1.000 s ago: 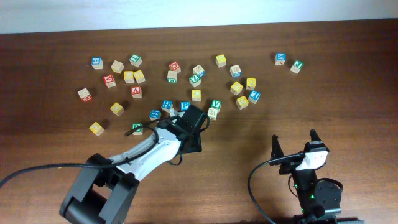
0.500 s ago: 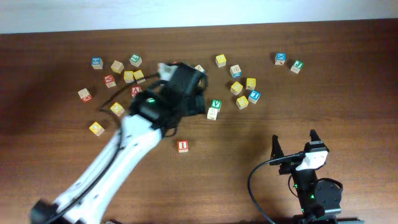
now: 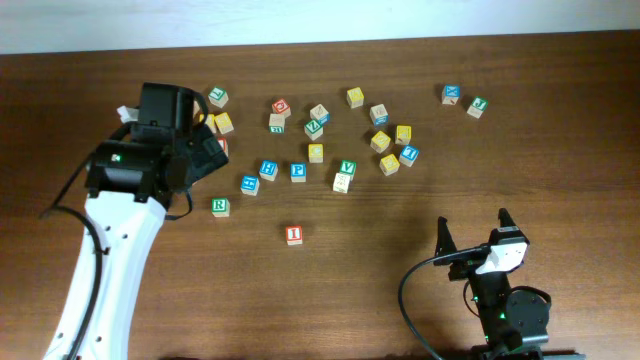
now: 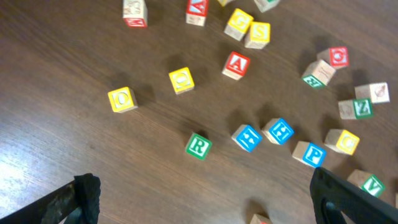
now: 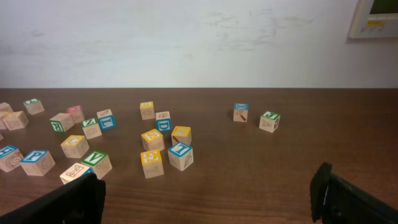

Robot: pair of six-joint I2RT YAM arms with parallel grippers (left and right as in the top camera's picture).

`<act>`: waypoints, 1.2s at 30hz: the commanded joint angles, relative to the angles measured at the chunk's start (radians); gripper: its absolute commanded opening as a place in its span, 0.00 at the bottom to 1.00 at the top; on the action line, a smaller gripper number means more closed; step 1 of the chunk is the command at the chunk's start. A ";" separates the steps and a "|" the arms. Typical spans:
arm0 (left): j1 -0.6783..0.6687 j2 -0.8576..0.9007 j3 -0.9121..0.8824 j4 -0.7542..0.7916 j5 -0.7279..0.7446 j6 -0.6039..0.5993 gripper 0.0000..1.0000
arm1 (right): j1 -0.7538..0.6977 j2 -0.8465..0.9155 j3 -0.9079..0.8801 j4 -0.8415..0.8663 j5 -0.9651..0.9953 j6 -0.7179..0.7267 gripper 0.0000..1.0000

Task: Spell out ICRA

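A red I block (image 3: 293,235) lies alone on the table in front of the scattered letter blocks; its top edge shows at the bottom of the left wrist view (image 4: 260,219). A green R block (image 3: 220,207) (image 4: 198,145) lies left of it. A red A block (image 4: 236,63) sits among yellow blocks and is mostly hidden under my left arm in the overhead view. A red-lettered block (image 3: 281,106) (image 4: 339,56) lies at the back; I cannot read its letter. My left gripper (image 3: 195,155) (image 4: 205,211) is open and empty, high above the table's left. My right gripper (image 3: 473,232) (image 5: 205,199) is open and empty at the front right.
Several more letter blocks are scattered across the back half: blue ones (image 3: 297,171), yellow ones (image 3: 355,96), a green V (image 3: 347,166), and a pair at the far right (image 3: 452,94). A white wall lies beyond the table's back edge.
My left gripper has let go of the red I block at the front middle, risen and swung back to the upper left. The right arm has not moved.
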 commanded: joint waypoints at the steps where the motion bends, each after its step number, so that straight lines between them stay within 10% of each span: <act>1: 0.029 0.004 -0.004 0.006 -0.009 0.014 0.99 | -0.006 -0.007 -0.005 -0.005 0.004 0.003 0.98; 16: 0.132 0.157 -0.009 0.058 0.080 0.291 0.99 | -0.006 -0.007 -0.005 -0.005 0.004 0.004 0.98; 36: 0.168 0.234 -0.010 0.080 0.124 0.361 0.99 | -0.006 -0.007 -0.005 -0.005 0.004 0.004 0.98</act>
